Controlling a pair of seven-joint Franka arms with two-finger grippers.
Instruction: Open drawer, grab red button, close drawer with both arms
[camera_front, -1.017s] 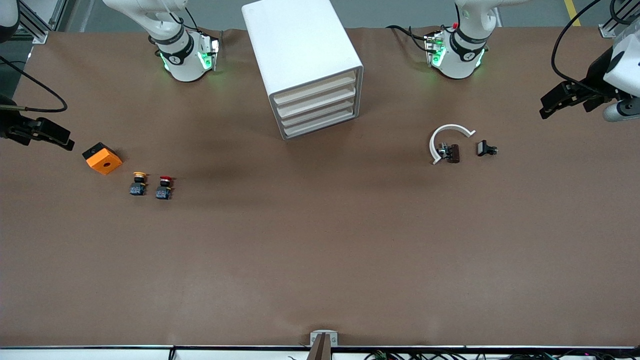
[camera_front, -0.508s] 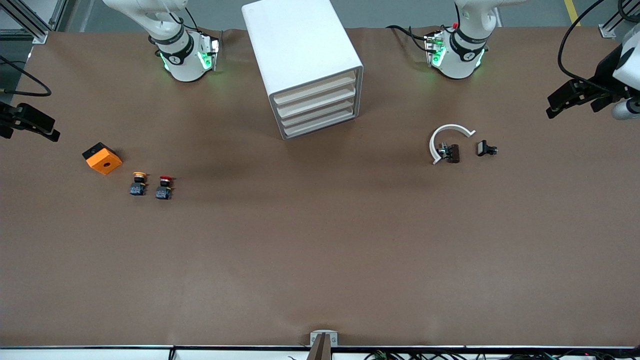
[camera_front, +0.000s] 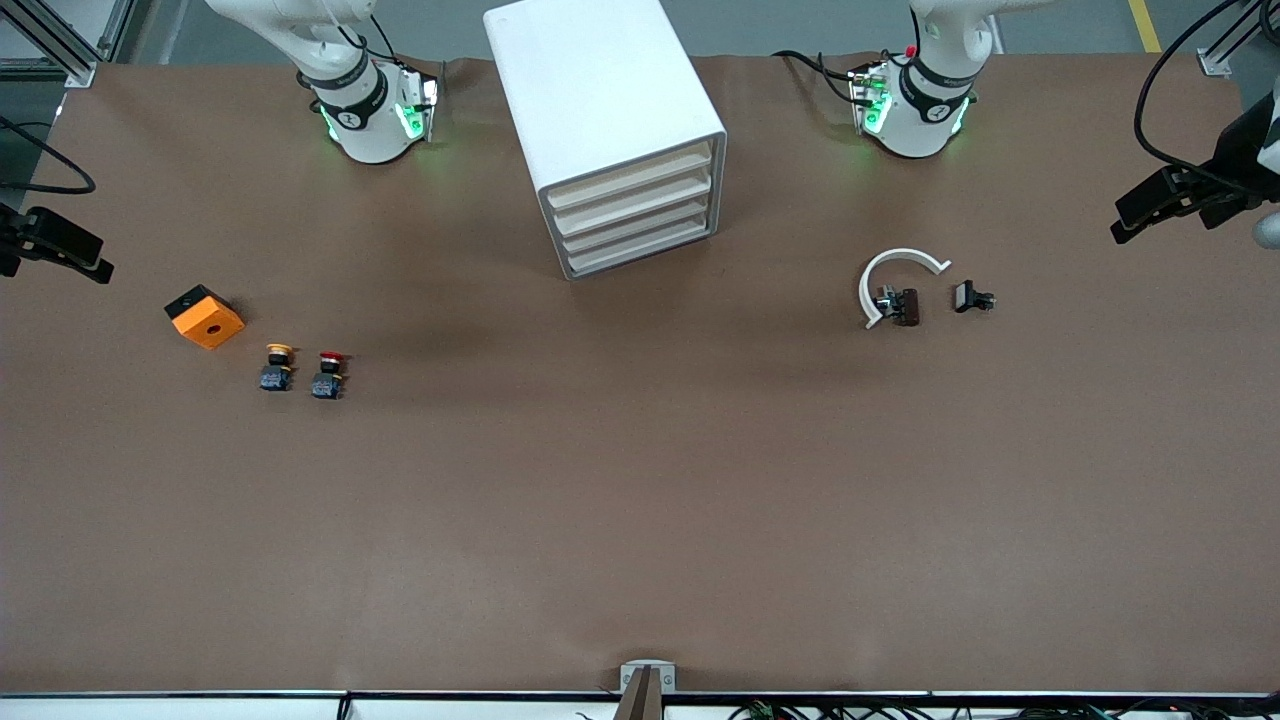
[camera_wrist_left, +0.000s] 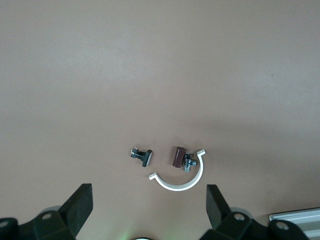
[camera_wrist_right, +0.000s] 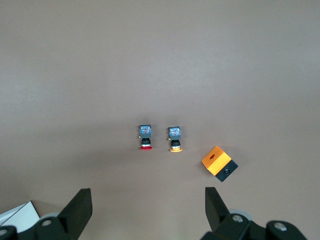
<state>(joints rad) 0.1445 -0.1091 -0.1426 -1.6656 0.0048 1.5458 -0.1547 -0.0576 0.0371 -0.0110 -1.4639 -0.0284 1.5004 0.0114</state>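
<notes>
- Left claw (camera_front: 1135, 222) hung over the table's edge at the left arm's end, jaws spread wide, nothing held; its black fingers (camera_wrist_left: 80, 205) framed the left wrist view.
- Right claw (camera_front: 85, 262) hung over the table's edge at the right arm's end, also wide apart and empty; fingers (camera_wrist_right: 79, 206) well apart in the right wrist view.
- Button (camera_front: 328, 374), red cap, lay on the table (camera_front: 640, 500) toward the right arm's end, just beside the yellow-capped button (camera_front: 276, 367). Orange cube (camera_front: 205, 316) near them, closer to the right claw.
- Cabinet (camera_front: 600, 100) stood between the two arm bases. All four drawers shut; topmost drawer (camera_front: 628, 182) flush with the rest. Contents hidden.
- Toward the left arm's end: white curved clip (camera_front: 893, 275) with a small brown part (camera_front: 905, 306) at its open side, and a small black part (camera_front: 970, 297) just beside.
- Against a second earlier: both claws had drawn out toward the table ends, the right one away from the orange cube. Things on the table unmoved.
- Right wrist view showed both buttons' blue-grey bodies (camera_wrist_right: 145, 132) and a cabinet corner (camera_wrist_right: 17, 214); left wrist view showed the clip (camera_wrist_left: 180, 179) and a metal stud on the black part (camera_wrist_left: 142, 155).
</notes>
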